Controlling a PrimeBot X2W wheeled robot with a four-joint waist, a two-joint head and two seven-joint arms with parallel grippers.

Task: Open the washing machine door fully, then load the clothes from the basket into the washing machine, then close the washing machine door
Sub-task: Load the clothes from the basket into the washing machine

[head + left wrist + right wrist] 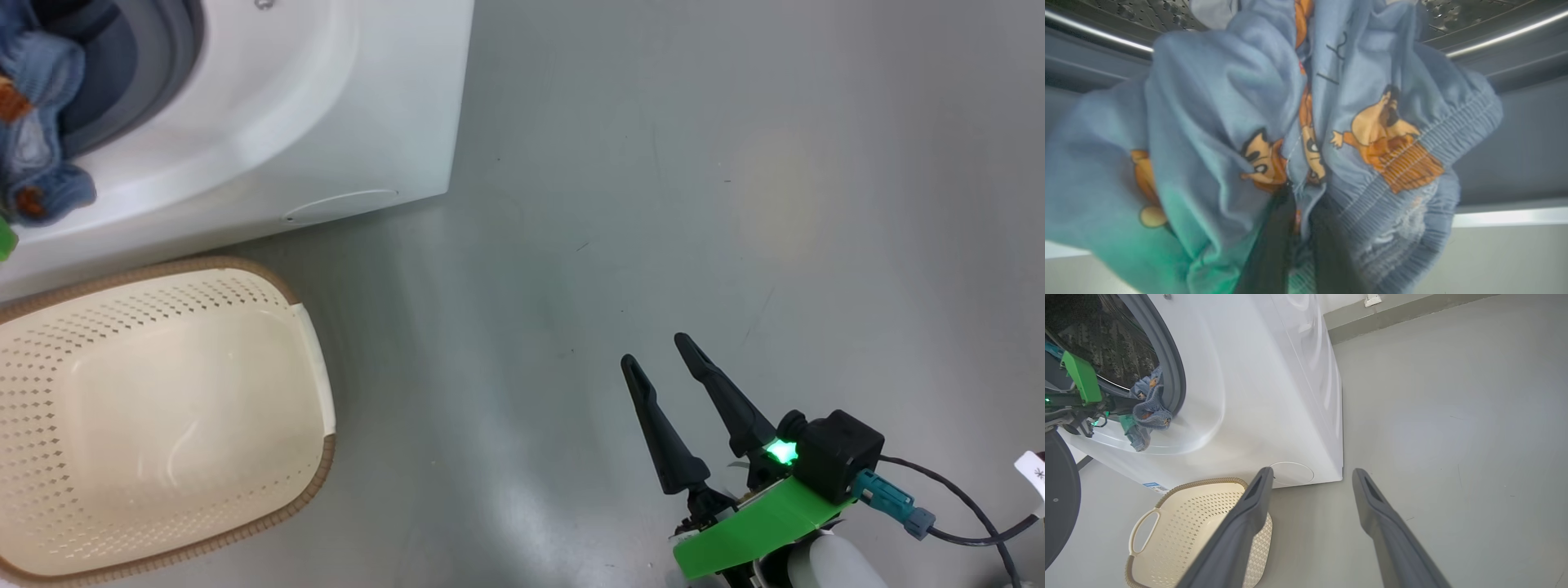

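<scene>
The light-blue clothes (1208,122) with orange cartoon figures hang at the mouth of the washing machine (326,98), draped over the grey seal. My left gripper (1300,200) is shut on the clothes, its dark fingers pinching a fold. From the right wrist view, the left gripper (1122,406) holds the clothes (1149,412) at the drum opening. The glossy black washing machine door (1059,498) stands swung open at the left. The basket (310,367) sits on the floor before the machine, its bare cream bottom showing. My right gripper (655,349) hangs open over the floor.
Grey floor stretches to the right of the washing machine (1257,396). The basket (1180,522) sits close under the machine's front, beside the round white cap (1292,473). A black cable (963,506) trails from my right wrist.
</scene>
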